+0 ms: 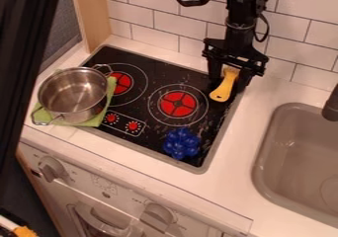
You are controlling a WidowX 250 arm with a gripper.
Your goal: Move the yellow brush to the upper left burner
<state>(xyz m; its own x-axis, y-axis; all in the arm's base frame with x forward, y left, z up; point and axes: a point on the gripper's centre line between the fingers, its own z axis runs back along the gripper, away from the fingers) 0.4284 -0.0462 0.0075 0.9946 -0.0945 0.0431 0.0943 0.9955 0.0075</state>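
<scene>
Camera view: the stove (158, 69) is the landmark.
Yellow brush (224, 88): at the stove's rear right corner, handle toward the front, upper end at the claw (229, 78).
Claw: over the stove's rear right corner; cannot tell whether it is clamped on the brush or apart.
Upper left burner (124, 84): on the stove's left half; the pot (74, 94) is at the stove's left edge.
Done: the claw is at the brush.
Left: secure hold, carry across the stove, placement, release.
</scene>
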